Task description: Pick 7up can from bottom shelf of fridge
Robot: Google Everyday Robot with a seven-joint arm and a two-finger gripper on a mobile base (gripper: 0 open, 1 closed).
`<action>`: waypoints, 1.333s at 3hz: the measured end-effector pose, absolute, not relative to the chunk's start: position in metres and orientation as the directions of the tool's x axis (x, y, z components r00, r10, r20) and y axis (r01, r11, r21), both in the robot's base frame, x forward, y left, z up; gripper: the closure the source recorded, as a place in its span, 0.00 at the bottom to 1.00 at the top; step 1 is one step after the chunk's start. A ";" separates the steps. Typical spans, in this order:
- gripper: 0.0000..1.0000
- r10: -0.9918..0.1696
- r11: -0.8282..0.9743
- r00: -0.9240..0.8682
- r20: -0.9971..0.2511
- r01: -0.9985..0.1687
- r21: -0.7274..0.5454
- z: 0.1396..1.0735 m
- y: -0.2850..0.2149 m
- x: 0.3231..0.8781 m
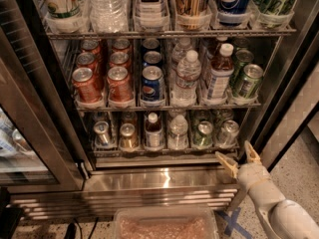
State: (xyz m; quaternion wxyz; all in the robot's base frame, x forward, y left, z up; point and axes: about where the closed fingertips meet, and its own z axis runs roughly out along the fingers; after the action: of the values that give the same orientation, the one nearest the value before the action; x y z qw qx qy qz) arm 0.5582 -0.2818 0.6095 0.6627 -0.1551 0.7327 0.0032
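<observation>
The fridge (149,179) stands open before me, with a shiny steel base. On the bottom shelf (134,152) the green 7up can (203,134) stands in the far right lane, right of another green can. My gripper (239,158) is at the lower right, in front of the shelf's right end and below it, outside the fridge. Its two tan fingers are spread open and empty. It sits right of and lower than the 7up can, apart from it.
The bottom shelf also holds a silver can (102,133), a gold can (127,136) and a brown bottle (153,131). The middle shelf has red cans (118,82), Pepsi cans (152,82), bottles and green cans (247,80). The glass door (30,133) is at the left. A clear bin (164,224) sits below.
</observation>
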 end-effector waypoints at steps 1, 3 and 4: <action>0.27 -0.239 0.954 -0.056 -0.969 -0.197 -0.224 0.605 -0.283 0.570; 0.30 -0.277 0.954 -0.019 -0.961 -0.123 -0.272 0.598 -0.284 0.606; 0.29 -0.281 0.954 -0.015 -0.959 -0.114 -0.278 0.597 -0.284 0.615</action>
State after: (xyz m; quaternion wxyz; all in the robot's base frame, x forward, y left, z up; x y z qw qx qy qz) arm 0.6145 -0.2839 0.5965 0.6877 -0.1393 0.7099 -0.0607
